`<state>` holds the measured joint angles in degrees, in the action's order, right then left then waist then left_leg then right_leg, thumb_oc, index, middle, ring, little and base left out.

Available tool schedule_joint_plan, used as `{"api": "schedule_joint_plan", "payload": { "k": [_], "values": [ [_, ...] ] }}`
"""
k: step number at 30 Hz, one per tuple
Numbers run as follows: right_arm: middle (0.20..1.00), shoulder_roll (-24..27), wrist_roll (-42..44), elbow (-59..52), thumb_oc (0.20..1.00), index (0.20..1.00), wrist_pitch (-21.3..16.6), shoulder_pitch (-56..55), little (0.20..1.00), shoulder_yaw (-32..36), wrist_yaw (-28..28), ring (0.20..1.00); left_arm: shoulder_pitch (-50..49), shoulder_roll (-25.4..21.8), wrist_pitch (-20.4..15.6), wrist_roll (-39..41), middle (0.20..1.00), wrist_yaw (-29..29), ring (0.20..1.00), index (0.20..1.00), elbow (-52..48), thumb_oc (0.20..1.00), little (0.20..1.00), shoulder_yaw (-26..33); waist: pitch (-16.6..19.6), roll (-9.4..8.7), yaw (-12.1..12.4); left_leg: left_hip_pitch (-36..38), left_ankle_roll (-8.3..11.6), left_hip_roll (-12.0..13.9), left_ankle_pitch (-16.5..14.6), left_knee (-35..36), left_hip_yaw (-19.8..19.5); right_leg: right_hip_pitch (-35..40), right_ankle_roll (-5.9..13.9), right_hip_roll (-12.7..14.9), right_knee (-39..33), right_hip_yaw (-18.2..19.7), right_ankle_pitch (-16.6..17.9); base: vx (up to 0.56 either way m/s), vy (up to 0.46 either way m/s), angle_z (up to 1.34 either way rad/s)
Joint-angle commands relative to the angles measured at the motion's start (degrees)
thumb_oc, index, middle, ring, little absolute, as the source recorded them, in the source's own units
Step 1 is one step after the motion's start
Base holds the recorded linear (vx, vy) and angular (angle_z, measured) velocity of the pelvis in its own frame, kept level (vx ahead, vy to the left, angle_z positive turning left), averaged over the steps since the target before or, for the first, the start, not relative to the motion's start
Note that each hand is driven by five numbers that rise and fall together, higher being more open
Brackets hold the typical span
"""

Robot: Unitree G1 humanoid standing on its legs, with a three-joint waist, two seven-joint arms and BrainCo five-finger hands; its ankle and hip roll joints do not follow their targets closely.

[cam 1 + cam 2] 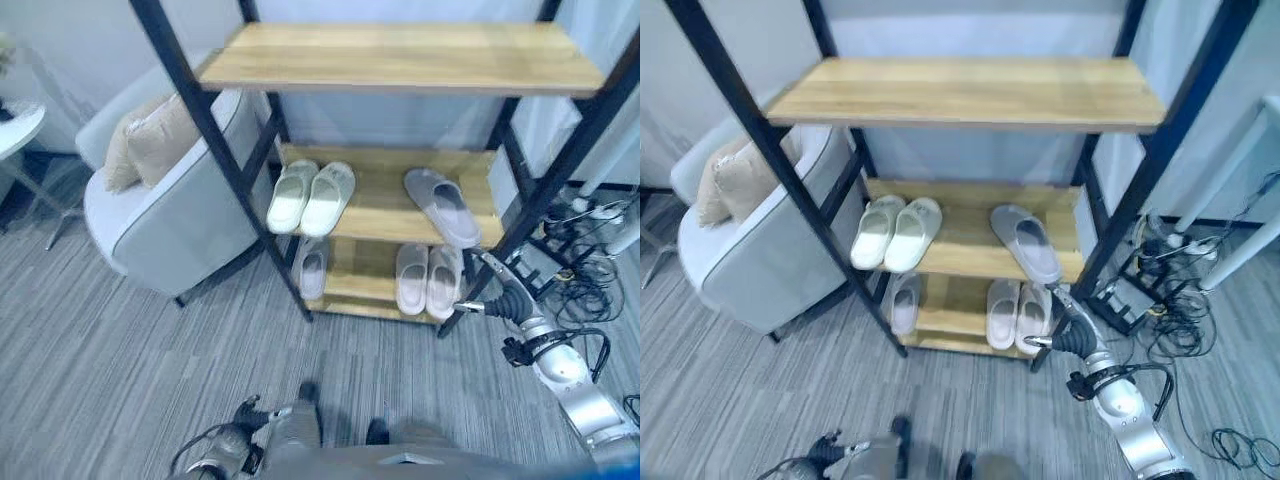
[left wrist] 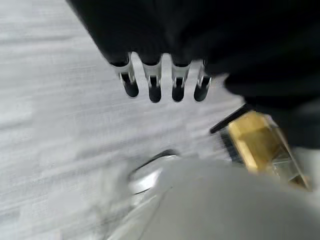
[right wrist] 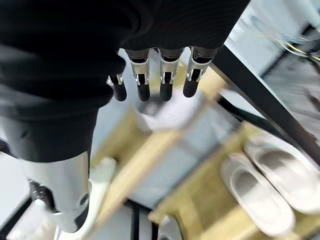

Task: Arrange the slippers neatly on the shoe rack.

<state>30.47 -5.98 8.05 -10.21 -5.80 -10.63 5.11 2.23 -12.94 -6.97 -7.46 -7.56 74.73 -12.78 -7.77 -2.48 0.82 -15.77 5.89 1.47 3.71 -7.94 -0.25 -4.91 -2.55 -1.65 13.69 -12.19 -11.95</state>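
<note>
From the left eye view, the shoe rack (image 1: 400,60) stands ahead with black posts and three wooden shelves. The top shelf carries nothing. On the middle shelf a pale green pair of slippers (image 1: 311,196) sits side by side at the left, toes toward the front edge, and a single grey slipper (image 1: 442,206) lies at the right, turned at an angle with one end close to the shelf's front edge. On the bottom shelf one grey slipper (image 1: 312,267) sits at the left, and a pinkish-white pair (image 1: 428,279) sits together at the right. A grey armchair (image 1: 170,215) with a beige cushion (image 1: 150,140) stands just left of the rack. The right hand (image 1: 500,292) is held by the rack's front right post, at about the middle shelf's height, fingers straight and carrying nothing.

The right eye view shows the same layout, with a tangle of cables (image 1: 1180,290) on the floor to the right of the rack.

In the left wrist view the left hand (image 2: 162,82) has its fingers extended in a row over grey carpet (image 2: 55,100), grasping nothing.

In the right wrist view the right hand's fingers (image 3: 167,80) are straight and empty, with the rack's shelves beyond them and the pinkish-white pair close by on the bottom shelf.
</note>
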Motion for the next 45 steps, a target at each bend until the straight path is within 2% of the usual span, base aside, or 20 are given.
{"api": "schedule_joint_plan", "payload": {
  "k": [1, 5, 12, 14, 17, 20, 21, 22, 23, 25, 29, 33, 37, 41, 45],
  "values": [
    [1.0, -0.55, -0.73, -3.97, 1.0, 1.0, -2.34, 2.16, 1.0, 2.25, 1.82, 1.0, -0.69, 3.65, 0.9, -2.72, 1.0, -0.08, 1.0, 1.0, 3.95, 1.0, 1.0, -1.63, 2.09, -0.84, -1.39, 7.75, -2.5, 0.87, -3.66, 1.7, -1.28, 11.15, 6.15, 6.76, -11.9, 3.01, 4.5, 0.21, 0.245, -1.08],
    [1.0, -1.74, -2.64, -3.38, 1.0, 1.0, -1.45, 3.24, 1.0, -0.13, 0.87, 1.0, -0.64, 2.82, 1.06, -4.0, 1.0, -0.26, 1.0, 1.0, 3.51, 1.0, 1.0, -1.75, 3.56, -1.01, -1.43, 10.98, -4.64, -0.72, -5.67, 3.78, -0.7, 10.73, 7.54, 8.4, -11.31, 5.36, 4.94, 0.15, 0.214, -0.21],
    [1.0, -2.49, -4.34, -3.92, 1.0, 1.0, -1.24, 6.54, 1.0, -2.72, 0.79, 1.0, -0.04, 2.08, 1.04, -4.76, 1.0, -0.18, 1.0, 1.0, 2.97, 1.0, 1.0, -2.7, 4.36, -1.6, -1.26, 11.83, -6.39, -2.04, -7.6, 4.24, 0.59, 9.7, 9.27, 10.06, -11.57, 7.41, 6.03, 0.07, 0.163, -0.16],
    [1.0, -3.3, -5.48, -4.1, 1.0, 1.0, -0.99, 8.46, 1.0, -3.44, 1.24, 1.0, 0.24, 2.07, 1.14, -5.15, 1.0, 0.12, 1.0, 1.0, 3.15, 1.0, 1.0, -2.85, 3.54, -1.97, -1.09, 11.65, -7.44, -2.68, -8.52, 3.56, 1.43, 6.78, 10.38, 10.92, -7.87, 8.02, 7.33, -0.04, 0.174, 0.05],
    [1.0, -3.65, -6.73, -4.6, 1.0, 1.0, -1.03, 9.28, 1.0, -3.54, 1.85, 1.0, 0.35, 1.97, 1.41, -6.51, 1.0, 0.6, 1.0, 1.0, 3.27, 1.0, 1.0, -3.62, 1.74, -1.69, -1.06, 10.79, -8.45, -2.89, -9.31, 2.15, 1.94, 2.78, 11.19, 11.55, -0.38, 8.09, 6.74, -0.06, 0.07, -0.15],
    [1.0, -4.07, -8.07, -4.73, 1.0, 1.0, -0.77, 8.99, 1.0, -3.58, 2.21, 1.0, -0.15, 1.75, 1.42, -6.62, 1.0, 0.39, 1.0, 1.0, 3.47, 1.0, 1.0, -2.76, 1.25, -1.24, -0.57, 11.57, -8.29, -2.42, -10.15, 2.01, 2.59, 2.34, 11.1, 14.95, -1.74, 5.19, 9.0, 0.0, -0.028, -0.17],
    [1.0, -4.06, -8.54, -4.72, 1.0, 1.0, -0.65, 9.21, 1.0, -3.52, 2.53, 1.0, -0.05, 1.52, 1.46, -6.39, 1.0, 0.23, 1.0, 1.0, 3.51, 1.0, 1.0, -2.44, 0.82, -0.93, -0.22, 11.75, -8.0, -1.7, -10.32, 1.92, 2.99, 1.41, 11.02, 16.98, -3.57, 3.47, 11.11, 0.01, -0.104, -0.29],
    [1.0, -3.81, -9.15, -4.68, 1.0, 1.0, -0.42, 9.29, 1.0, -3.17, 2.68, 1.0, -0.04, 1.4, 1.41, -6.29, 1.0, 0.13, 1.0, 1.0, 3.37, 1.0, 1.0, -2.49, 0.71, -0.96, -0.44, 11.68, -7.85, -1.55, -10.52, 1.6, 2.65, 1.43, 11.1, 17.98, -5.81, 3.45, 12.56, 0.04, -0.138, -0.3],
    [1.0, -3.48, -9.49, -5.17, 1.0, 1.0, -0.52, 8.34, 1.0, -2.26, 2.85, 1.0, 0.08, 1.14, 1.15, -6.59, 1.0, 0.02, 1.0, 1.0, 3.41, 1.0, 1.0, -2.36, 1.35, -1.84, -0.67, 11.57, -7.65, -2.36, -10.91, 1.35, 2.13, 2.86, 11.82, 17.75, -9.5, 5.04, 12.89, 0.05, -0.094, -0.1],
    [1.0, -3.06, -9.83, -5.4, 1.0, 1.0, -0.5, 7.62, 1.0, -1.79, 3.03, 1.0, -0.39, 1.2, 1.02, -6.73, 1.0, 0.03, 1.0, 1.0, 3.62, 1.0, 1.0, -2.19, 2.56, -2.31, -0.51, 11.98, -7.33, -2.45, -10.93, 1.76, 1.94, 4.0, 12.44, 17.33, -11.18, 4.78, 13.4, 0.14, -0.134, 0.32],
    [1.0, -0.43, -12.31, -6.43, 1.0, 1.0, -0.43, 9.1, 1.0, -1.45, 3.64, 1.0, -1.35, 2.0, 0.6, -5.98, 1.0, 0.43, 1.0, 1.0, 3.28, 1.0, 1.0, -2.3, 3.88, -2.48, 0.3, 13.22, -6.28, -1.65, -10.41, 3.79, 0.87, 6.44, 12.3, 15.89, -14.71, 3.55, 13.39, 0.1, -0.11, 0.3],
    [1.0, 0.3, -14.25, -2.03, 1.0, 1.0, 0.78, 14.4, 1.0, -2.2, 5.94, 1.0, -2.19, 2.46, 0.65, -6.64, 1.0, 0.73, 1.0, 1.0, 3.64, 1.0, 1.0, -3.48, 4.32, -2.36, 1.47, 14.38, -6.1, -1.35, -9.67, 6.36, -0.11, 7.89, 12.06, 15.06, -16.66, 3.08, 12.97, 0.1, -0.044, 0.02],
    [1.0, -0.19, -14.73, 2.64, 1.0, 1.0, 2.34, 18.18, 1.0, -1.81, 9.05, 1.0, -2.08, 2.06, 0.71, -5.85, 1.0, 0.53, 1.0, 1.0, 4.07, 1.0, 1.0, -3.4, 3.87, -2.23, 2.31, 14.32, -6.19, -1.52, -9.06, 7.77, -0.37, 7.65, 12.21, 15.07, -16.99, 3.12, 13.01, 0.04, 0.024, 0.11],
    [1.0, -1.19, -12.09, 12.74, 1.0, 1.0, 4.74, 24.09, 1.0, -1.01, 13.78, 1.0, -1.41, 1.78, 0.54, -3.82, 1.0, -0.46, 1.0, 1.0, 3.6, 1.0, 1.0, -4.49, 1.99, -2.06, 3.26, 11.22, -6.23, -2.08, -8.26, 7.88, -0.69, 5.12, 12.59, 15.67, -17.66, 3.02, 14.35, -0.04, 0.043, 0.04],
    [1.0, -1.79, -8.35, 17.62, 1.0, 1.0, 4.83, 27.36, 1.0, -0.8, 15.78, 1.0, -0.45, 1.96, 0.11, -1.95, 1.0, -1.15, 1.0, 1.0, 2.57, 1.0, 1.0, -5.69, 0.52, -1.92, 3.96, 7.76, -6.2, -2.58, -7.89, 6.46, -1.04, 3.0, 12.68, 16.02, -18.06, 3.15, 15.3, -0.06, 0.021, 0.05]
  ]
}}
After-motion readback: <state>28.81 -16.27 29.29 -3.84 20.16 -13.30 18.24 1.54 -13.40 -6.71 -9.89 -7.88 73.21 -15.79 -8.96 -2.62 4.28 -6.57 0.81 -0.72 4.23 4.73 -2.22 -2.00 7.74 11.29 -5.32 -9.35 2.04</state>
